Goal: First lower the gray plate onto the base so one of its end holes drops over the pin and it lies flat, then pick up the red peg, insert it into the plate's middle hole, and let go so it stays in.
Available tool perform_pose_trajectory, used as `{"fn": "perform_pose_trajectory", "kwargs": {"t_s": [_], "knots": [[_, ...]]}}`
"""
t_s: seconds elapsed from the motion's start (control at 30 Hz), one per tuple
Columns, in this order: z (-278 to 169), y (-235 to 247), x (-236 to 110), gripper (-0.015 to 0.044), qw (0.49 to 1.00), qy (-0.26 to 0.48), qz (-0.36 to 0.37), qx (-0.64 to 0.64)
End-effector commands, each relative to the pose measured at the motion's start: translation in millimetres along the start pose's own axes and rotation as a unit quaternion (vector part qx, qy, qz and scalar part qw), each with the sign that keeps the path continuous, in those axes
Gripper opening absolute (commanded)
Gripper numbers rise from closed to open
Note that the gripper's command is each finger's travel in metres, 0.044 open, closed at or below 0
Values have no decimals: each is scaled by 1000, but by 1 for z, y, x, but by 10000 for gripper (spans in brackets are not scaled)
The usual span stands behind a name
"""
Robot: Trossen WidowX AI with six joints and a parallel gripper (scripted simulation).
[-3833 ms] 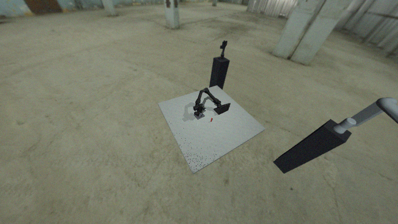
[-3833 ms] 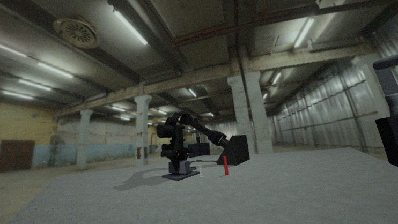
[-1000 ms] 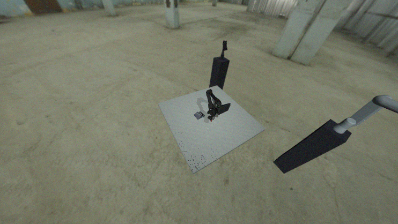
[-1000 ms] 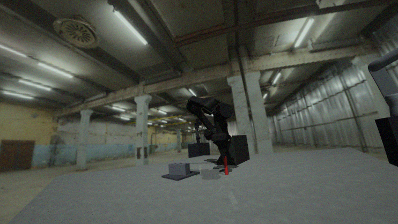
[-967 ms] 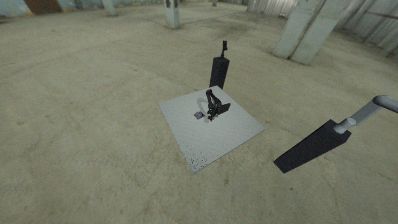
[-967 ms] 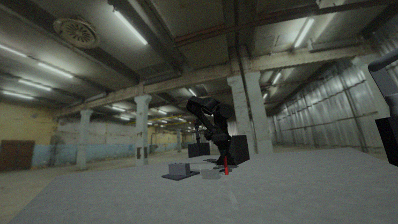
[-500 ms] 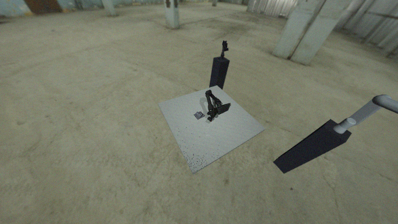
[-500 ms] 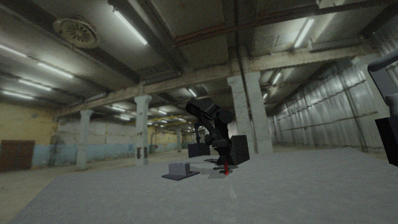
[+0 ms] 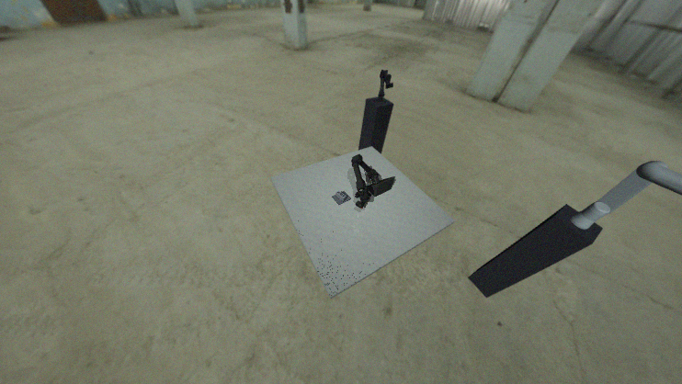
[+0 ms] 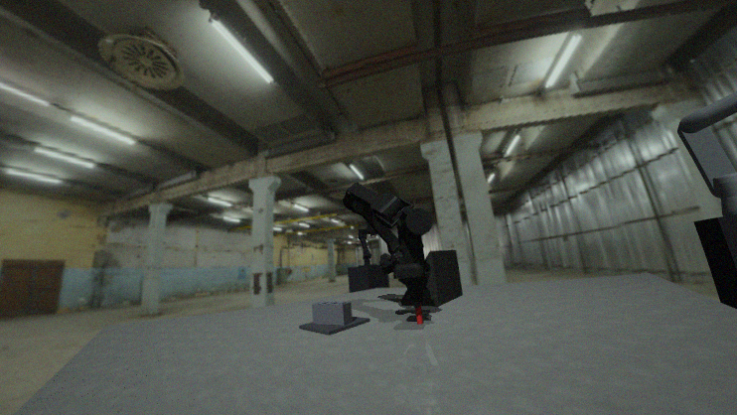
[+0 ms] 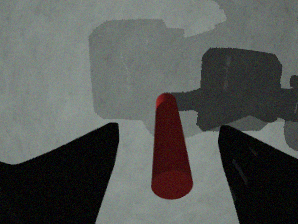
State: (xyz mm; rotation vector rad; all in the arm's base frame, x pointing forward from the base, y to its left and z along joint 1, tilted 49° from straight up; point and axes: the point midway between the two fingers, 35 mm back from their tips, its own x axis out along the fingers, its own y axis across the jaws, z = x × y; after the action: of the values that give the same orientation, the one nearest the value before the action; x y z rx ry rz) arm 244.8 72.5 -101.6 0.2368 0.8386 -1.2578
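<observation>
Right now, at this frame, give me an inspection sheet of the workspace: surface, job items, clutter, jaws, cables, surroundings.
Surface: pale gray board on a concrete floor.
Job's things: gray plate sits on the dark base; pin not discernible. Red peg stands upright on the board, not yet inserted.
Clutter: dark specks near one board corner.
Jaws: partly open, either side of the peg, gaps on both sides.
Cables: nothing seen.
Surroundings: pillars, two dark pedestals with other robot arms.

A matte black arm (image 10: pixel 399 231) of blocky links ends in a gripper (image 11: pixel 169 163) with dark wedge-shaped fingers.
</observation>
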Motion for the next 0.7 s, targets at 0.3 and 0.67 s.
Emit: {"fn": "perform_pose_trajectory", "kwargs": {"t_s": [0.3, 0.67], "knots": [[1, 0, 0, 13, 1000, -3, 2, -1], [0, 3, -12, 0, 1000, -2, 2, -1]]}}
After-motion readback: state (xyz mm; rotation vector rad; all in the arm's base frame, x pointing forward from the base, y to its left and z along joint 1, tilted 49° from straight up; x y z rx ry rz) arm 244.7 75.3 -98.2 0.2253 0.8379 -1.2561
